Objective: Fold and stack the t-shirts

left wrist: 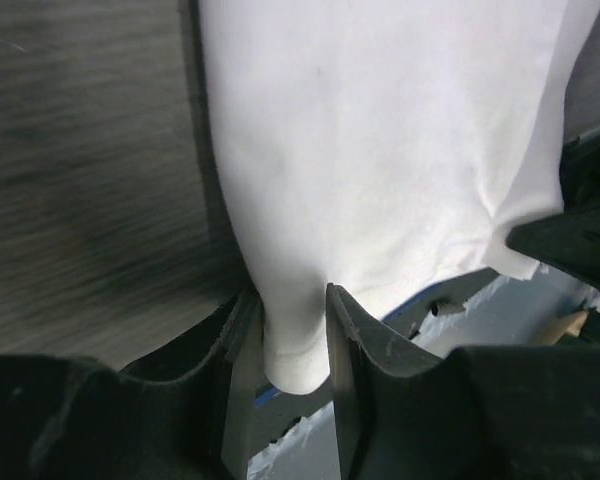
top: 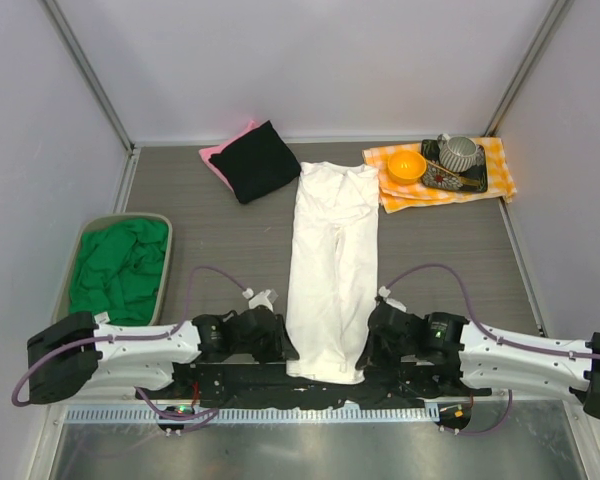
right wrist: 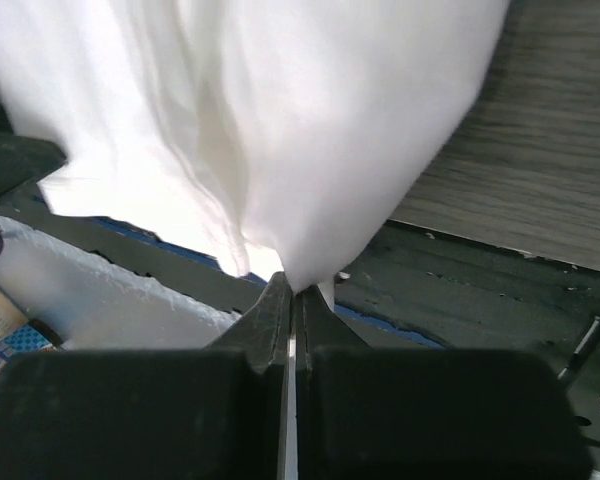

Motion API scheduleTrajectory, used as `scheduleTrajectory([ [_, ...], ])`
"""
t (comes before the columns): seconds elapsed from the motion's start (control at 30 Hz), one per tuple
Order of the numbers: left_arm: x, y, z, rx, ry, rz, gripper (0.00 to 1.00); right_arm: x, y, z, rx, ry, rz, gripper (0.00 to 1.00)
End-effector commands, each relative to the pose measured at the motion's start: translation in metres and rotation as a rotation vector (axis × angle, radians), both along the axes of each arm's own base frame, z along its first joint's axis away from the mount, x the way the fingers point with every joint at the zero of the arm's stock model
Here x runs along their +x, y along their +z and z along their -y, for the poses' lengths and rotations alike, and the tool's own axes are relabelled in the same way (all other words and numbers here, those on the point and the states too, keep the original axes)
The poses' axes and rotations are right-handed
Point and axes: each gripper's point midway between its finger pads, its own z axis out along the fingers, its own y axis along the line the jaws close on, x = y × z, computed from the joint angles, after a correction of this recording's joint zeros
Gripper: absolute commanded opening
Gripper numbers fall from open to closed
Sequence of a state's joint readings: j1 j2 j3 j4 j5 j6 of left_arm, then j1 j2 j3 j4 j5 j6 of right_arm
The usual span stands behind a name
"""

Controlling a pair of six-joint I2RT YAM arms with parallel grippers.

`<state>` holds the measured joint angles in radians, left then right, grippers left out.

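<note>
A: Where did the white t-shirt lie?
B: Flat along the middle of the desk, folded into a long strip, with its near hem at my bases.
A: Your claws?
B: My left claw was clamped on the near-left corner, cloth bunched between the fingers. My right claw was pinched tight on the near-right corner.
A: Other tees?
B: The green t-shirt was heaped in the grey bin at left. The black t-shirt sat folded on the pink t-shirt at the back.

Pale, plain walls are enclosing a grey wood-grain worktop on three sides; slim metal posts are running up the back corners; soft, even light is falling throughout.
</note>
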<state>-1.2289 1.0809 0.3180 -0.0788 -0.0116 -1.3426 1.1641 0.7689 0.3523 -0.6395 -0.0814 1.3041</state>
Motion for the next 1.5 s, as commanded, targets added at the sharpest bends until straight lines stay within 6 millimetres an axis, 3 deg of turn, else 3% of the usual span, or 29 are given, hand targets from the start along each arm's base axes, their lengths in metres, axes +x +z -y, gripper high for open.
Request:
scheduleTrajectory([
  [0.0,0.028,0.006,-0.017,0.111,-0.001,0.071,0.35,0.039,0.035,-0.016,0.015,-0.031,0.200,0.01],
  [0.17,0.053,0.026,-0.007,0.090,-0.016,0.099,0.35,0.079,0.058,-0.020,-0.037,-0.060,0.404,0.01],
  [0.23,0.061,0.034,0.001,0.078,-0.022,0.108,0.35,0.087,0.059,-0.023,-0.062,-0.058,0.427,0.01],
  [0.37,0.063,0.040,0.007,0.074,-0.049,0.107,0.36,0.088,0.062,-0.034,-0.051,-0.037,0.424,0.01],
  [0.5,0.049,0.029,-0.006,0.088,-0.058,0.064,0.36,0.083,0.057,-0.034,-0.048,-0.024,0.402,0.01],
  [0.53,0.044,0.024,-0.013,0.103,-0.048,0.044,0.45,0.083,0.056,-0.033,-0.044,-0.027,0.401,0.01],
  [0.67,0.031,0.014,-0.046,0.128,0.016,0.036,0.56,0.081,0.054,-0.030,-0.040,-0.030,0.395,0.01],
  [0.7,0.029,0.013,-0.050,0.125,0.025,0.036,0.66,0.080,0.053,-0.030,-0.042,-0.027,0.392,0.01],
  [0.8,0.020,0.006,-0.057,0.114,0.036,0.005,0.77,0.079,0.050,-0.031,-0.042,-0.023,0.383,0.01],
  [1.07,0.011,-0.003,-0.044,0.039,0.041,-0.042,0.73,0.075,0.042,-0.032,-0.056,-0.011,0.360,0.01],
  [1.23,-0.003,-0.011,-0.030,0.048,-0.008,-0.066,0.61,0.074,0.040,-0.031,-0.049,-0.021,0.354,0.01],
  [1.47,-0.010,-0.021,-0.025,0.057,-0.018,-0.080,0.52,0.072,0.039,-0.029,-0.046,-0.021,0.348,0.01],
])
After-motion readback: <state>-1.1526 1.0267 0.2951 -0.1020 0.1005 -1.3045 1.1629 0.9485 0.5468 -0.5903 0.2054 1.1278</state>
